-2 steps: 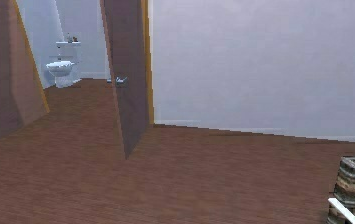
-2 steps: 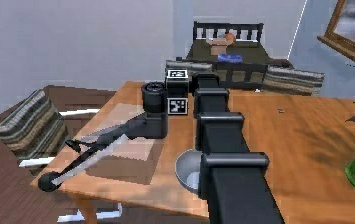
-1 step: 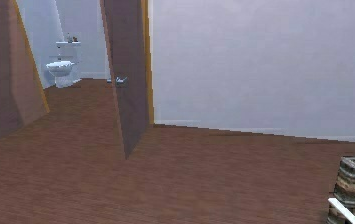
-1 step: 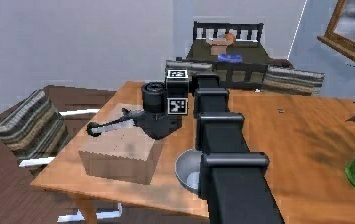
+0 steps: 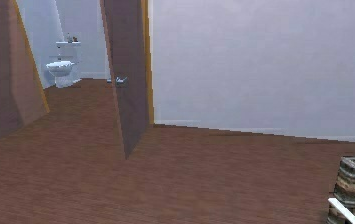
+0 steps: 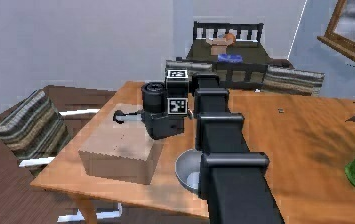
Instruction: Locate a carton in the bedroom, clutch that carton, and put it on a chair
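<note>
No text, number, brand or sign can be read in the forward view or the arm side view. Black block patterns are printed on two small white squares (image 6: 176, 102) set at the far end of the arm (image 6: 225, 150). No letters or digits can be made out in these patterns.
</note>
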{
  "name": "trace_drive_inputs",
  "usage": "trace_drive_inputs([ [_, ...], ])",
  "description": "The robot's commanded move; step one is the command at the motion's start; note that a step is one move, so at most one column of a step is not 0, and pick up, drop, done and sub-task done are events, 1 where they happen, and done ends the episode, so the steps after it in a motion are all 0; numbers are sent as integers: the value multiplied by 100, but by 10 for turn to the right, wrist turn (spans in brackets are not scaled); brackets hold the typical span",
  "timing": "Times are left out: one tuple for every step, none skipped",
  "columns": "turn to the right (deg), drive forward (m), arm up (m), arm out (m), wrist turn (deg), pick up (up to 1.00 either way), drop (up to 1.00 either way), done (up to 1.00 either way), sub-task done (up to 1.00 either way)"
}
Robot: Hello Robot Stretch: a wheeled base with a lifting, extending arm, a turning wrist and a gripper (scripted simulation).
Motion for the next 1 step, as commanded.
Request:
trace_drive_inputs([
  [0, 0, -20, 0, 0, 0, 0, 0, 0],
])
